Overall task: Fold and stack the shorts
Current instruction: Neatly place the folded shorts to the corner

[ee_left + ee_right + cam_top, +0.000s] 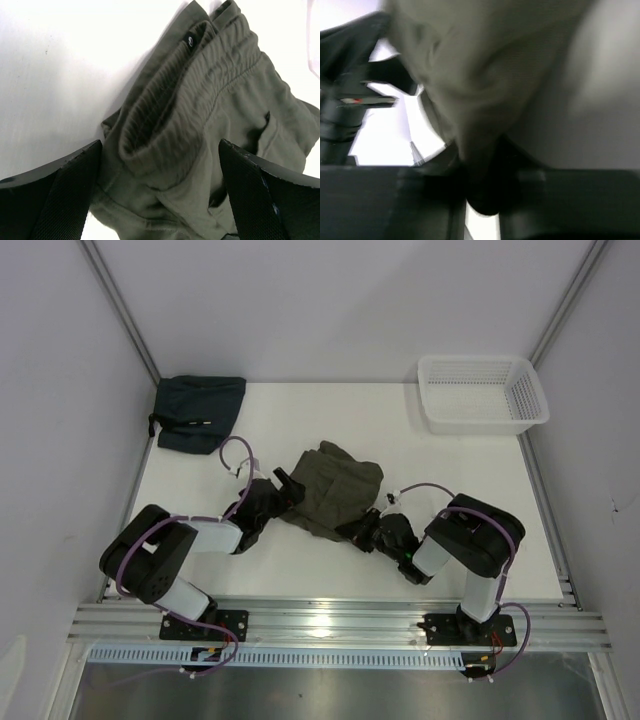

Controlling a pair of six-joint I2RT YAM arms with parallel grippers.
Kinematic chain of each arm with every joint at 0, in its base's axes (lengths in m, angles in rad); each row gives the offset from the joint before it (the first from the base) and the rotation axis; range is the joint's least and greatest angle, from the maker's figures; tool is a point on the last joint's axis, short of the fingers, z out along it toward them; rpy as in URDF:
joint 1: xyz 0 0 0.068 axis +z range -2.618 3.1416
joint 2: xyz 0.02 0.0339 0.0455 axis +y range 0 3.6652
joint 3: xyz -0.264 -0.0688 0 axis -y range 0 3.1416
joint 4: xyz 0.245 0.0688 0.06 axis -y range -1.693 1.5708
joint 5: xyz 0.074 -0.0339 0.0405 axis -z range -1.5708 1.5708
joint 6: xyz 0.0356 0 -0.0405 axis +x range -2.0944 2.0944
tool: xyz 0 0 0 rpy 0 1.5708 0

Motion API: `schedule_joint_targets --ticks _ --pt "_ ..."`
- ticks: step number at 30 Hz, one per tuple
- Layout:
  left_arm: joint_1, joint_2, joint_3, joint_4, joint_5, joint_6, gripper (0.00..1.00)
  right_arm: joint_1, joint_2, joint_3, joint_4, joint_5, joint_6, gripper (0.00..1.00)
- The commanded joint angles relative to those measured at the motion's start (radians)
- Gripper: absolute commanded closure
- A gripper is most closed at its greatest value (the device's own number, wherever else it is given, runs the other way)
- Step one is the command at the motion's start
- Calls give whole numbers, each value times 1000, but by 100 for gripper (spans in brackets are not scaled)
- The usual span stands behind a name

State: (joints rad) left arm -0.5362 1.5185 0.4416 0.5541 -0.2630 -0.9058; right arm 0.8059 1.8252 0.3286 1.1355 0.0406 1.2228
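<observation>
Top external view: the shorts (335,490) lie crumpled near the middle of the desk (531,561), olive-green with a ribbed waistband. They look soft, light and limp, so firm edges seem the best hold. The left claw (288,486) gapes wide over the waistband; the right claw (366,528) pinches their near-right edge.
</observation>
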Motion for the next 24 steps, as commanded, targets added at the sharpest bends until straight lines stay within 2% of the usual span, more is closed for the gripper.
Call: schedule_joint_targets --ticks 1,3,6,10,11,12,13,16,17,18,21,24 --pt "7 14 -3 -6 -21 21 1 -31 22 1 -49 -46 38 90" --pt "5 17 0 -14 -28 13 1 -98 16 23 -86 -99 35 100" --pt "5 14 -3 -29 -35 -7 4 -189 -10 61 -168 -162 0 100" --pt "-8 6 -6 -59 -76 -41 5 -243 -38 114 -267 -231 -25 100" --pt "-18 5 -10 -63 -82 -50 5 -247 -41 134 -298 -240 -31 97" --pt "-27 6 -11 -65 -94 -54 5 -251 -40 157 -369 -249 -46 87" --pt "-34 11 -7 -65 -102 -57 5 -257 -37 209 -411 -269 -55 87" --pt "-67 20 9 -91 -130 -67 5 -269 -4 292 -552 -326 -78 66" --pt "-71 23 17 -94 -134 -73 5 -270 0 306 -554 -334 -78 53" --pt "-71 22 19 -100 -134 -73 5 -271 -3 302 -546 -334 -75 32" --pt "-71 -6 17 -108 -147 -70 5 -260 -23 271 -521 -308 -83 16" --pt "-71 -40 11 -132 -151 -70 4 -248 -29 234 -453 -306 -85 16"
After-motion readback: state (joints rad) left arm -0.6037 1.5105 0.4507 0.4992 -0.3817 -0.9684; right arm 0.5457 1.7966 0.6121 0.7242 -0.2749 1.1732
